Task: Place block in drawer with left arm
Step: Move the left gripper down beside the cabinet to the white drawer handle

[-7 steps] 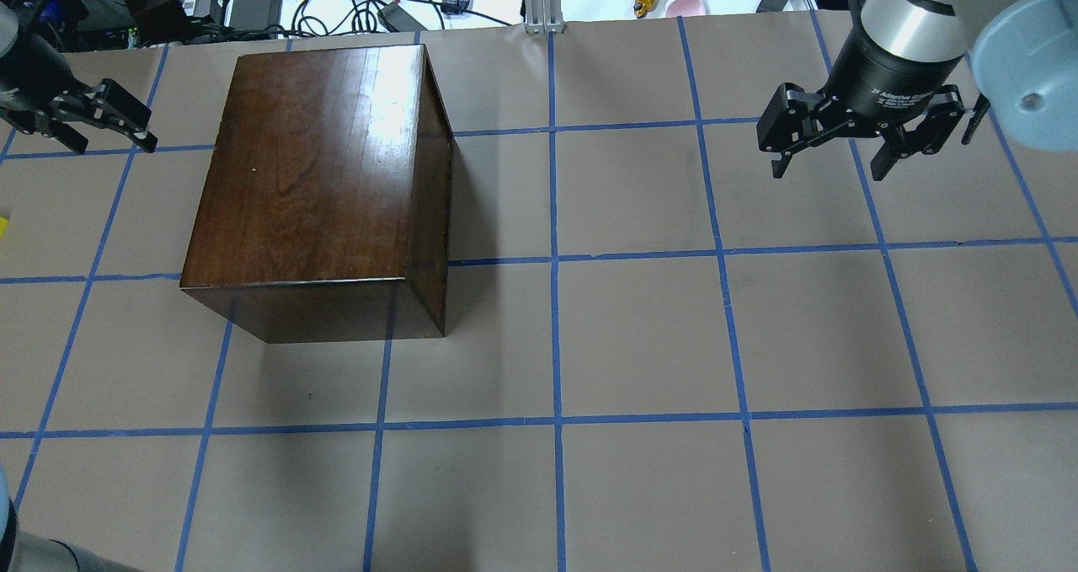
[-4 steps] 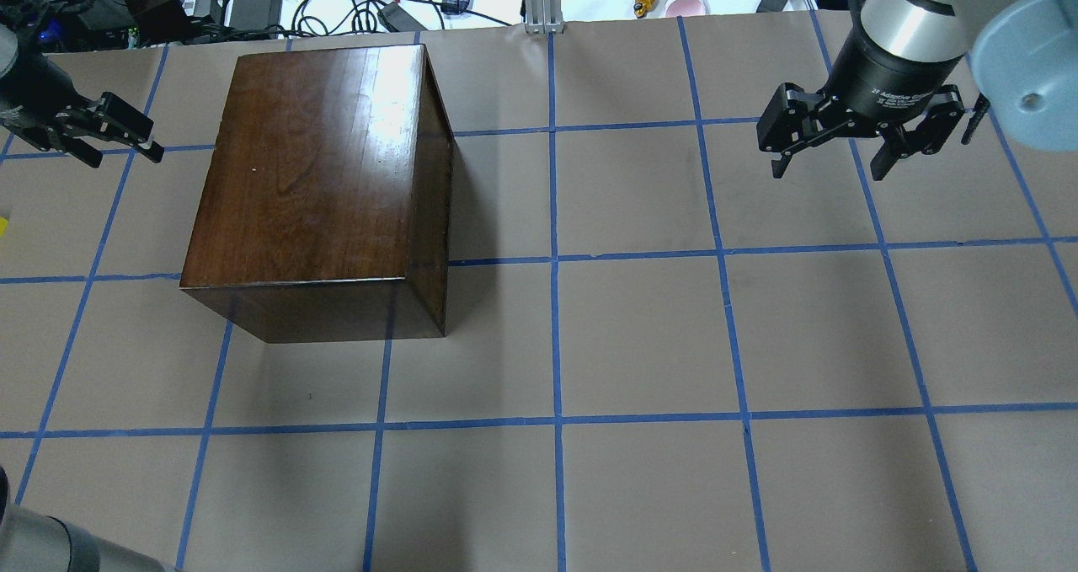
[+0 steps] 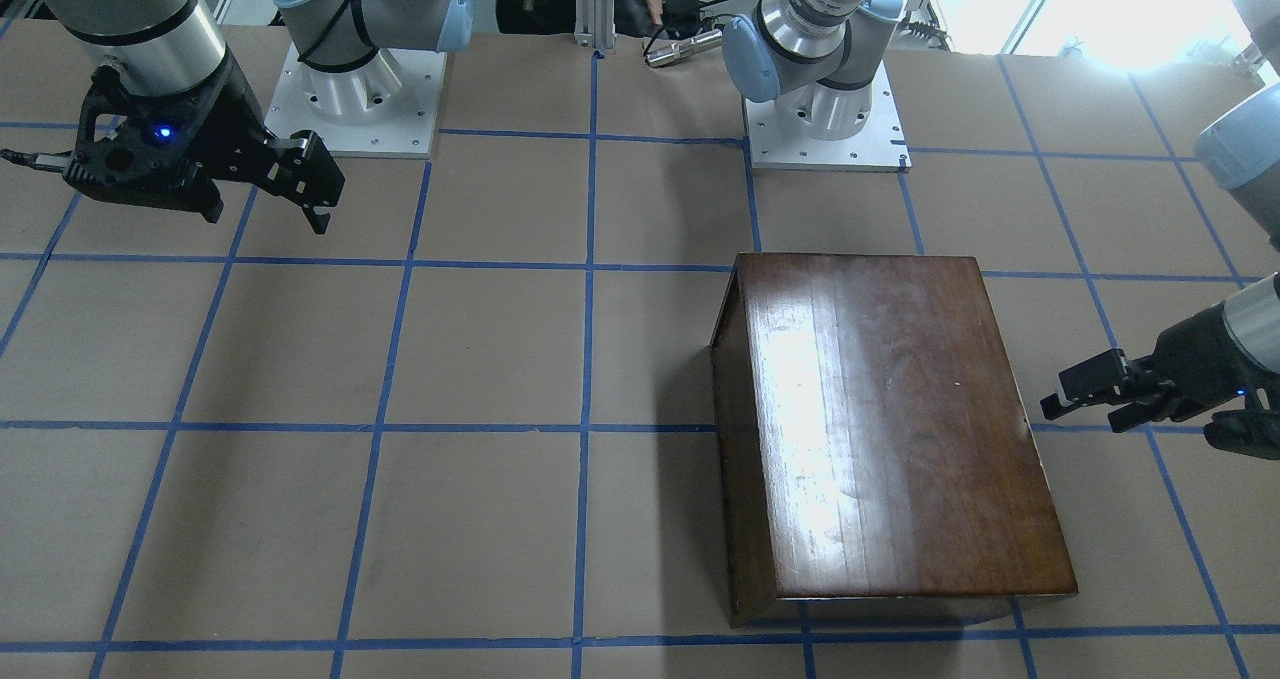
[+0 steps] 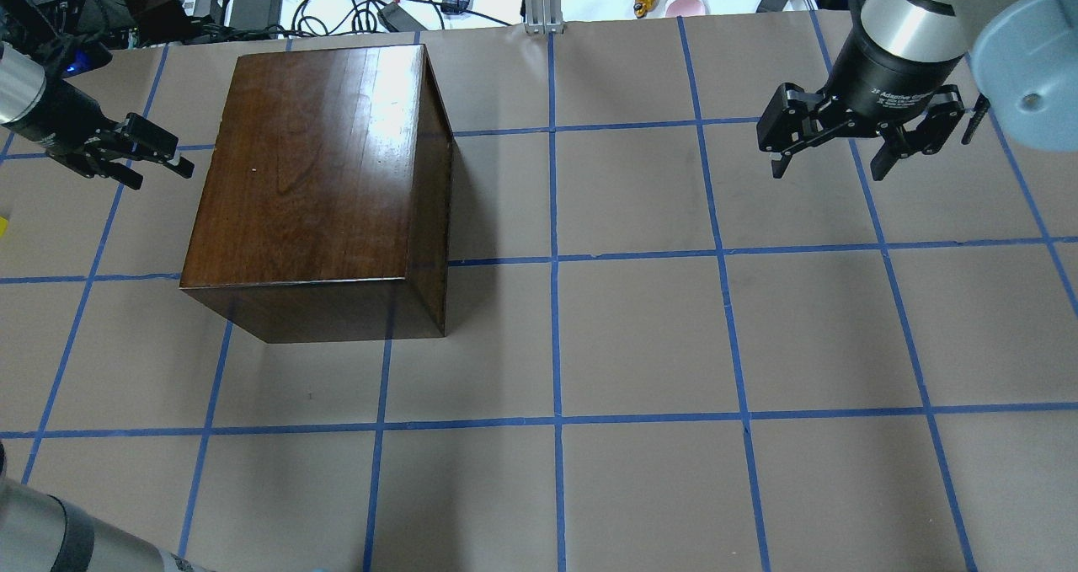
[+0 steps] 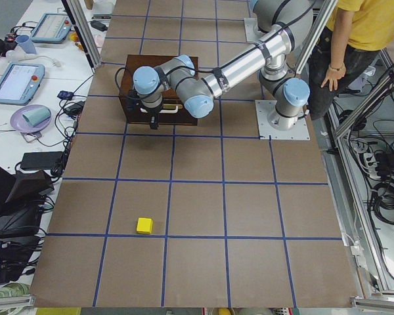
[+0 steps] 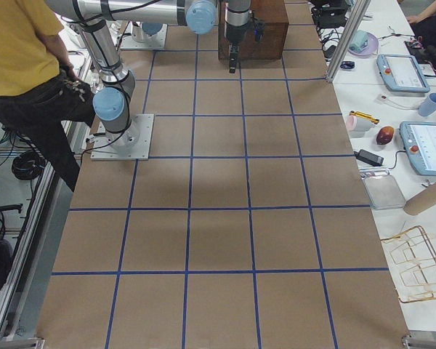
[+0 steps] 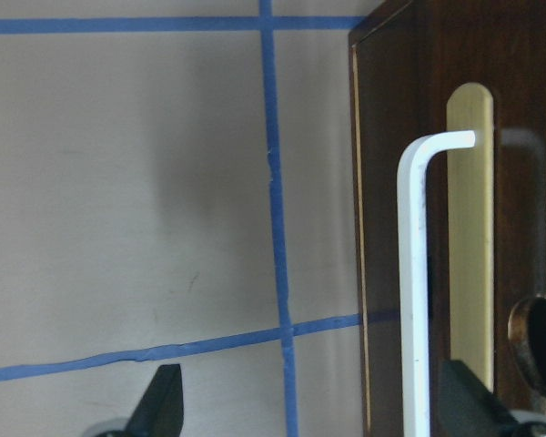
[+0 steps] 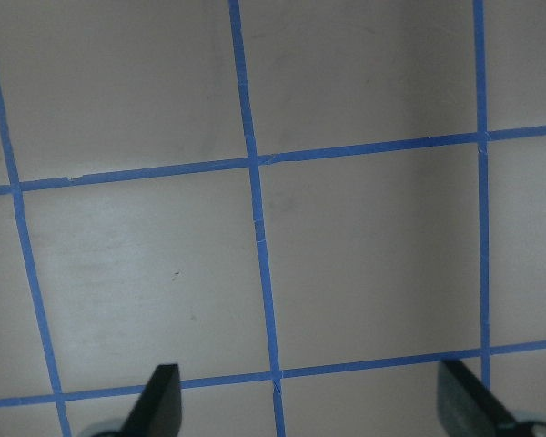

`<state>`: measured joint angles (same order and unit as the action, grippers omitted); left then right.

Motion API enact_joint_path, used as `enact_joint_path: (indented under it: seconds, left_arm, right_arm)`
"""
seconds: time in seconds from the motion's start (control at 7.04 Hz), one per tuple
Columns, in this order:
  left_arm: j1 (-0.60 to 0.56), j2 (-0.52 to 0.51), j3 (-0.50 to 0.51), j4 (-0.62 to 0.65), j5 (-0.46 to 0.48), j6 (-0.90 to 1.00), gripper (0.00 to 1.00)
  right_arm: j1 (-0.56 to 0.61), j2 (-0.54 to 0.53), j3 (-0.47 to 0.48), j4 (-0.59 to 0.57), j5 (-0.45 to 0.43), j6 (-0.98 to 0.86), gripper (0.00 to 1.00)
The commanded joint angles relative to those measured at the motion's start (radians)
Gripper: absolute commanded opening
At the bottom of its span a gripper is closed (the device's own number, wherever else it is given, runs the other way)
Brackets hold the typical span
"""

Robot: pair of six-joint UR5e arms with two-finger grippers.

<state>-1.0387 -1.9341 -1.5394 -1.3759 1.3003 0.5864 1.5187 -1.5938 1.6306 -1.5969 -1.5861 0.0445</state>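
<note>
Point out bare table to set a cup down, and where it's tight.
Bare: the squares between the cabinet and the right end effector, and the row on the cabinet's robot side. Tight: the gap between the left end effector and the cabinet's drawer face.

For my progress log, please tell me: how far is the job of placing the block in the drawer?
Done: nothing yet. The drawer is shut and the block lies on the table, far from the cabinet. In hand: the open left gripper is close to the drawer's pull, not closed on it. Left: open the drawer, fetch the block, put it inside.
</note>
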Motion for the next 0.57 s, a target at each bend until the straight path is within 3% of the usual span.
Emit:
enact_joint_path:
  seconds: [0.0,0.43]
  left_arm:
    - [0.000,-0.023,-0.010,0.001,-0.038,0.000,1.00]
    - [0.000,-0.057,-0.013,0.003,-0.036,-0.007,1.00]
  right_arm:
    - [0.000,0.000,0.000,0.000,0.000,0.000,1.00]
    - [0.000,0.000,0.000,0.000,0.000,0.000,1.00]
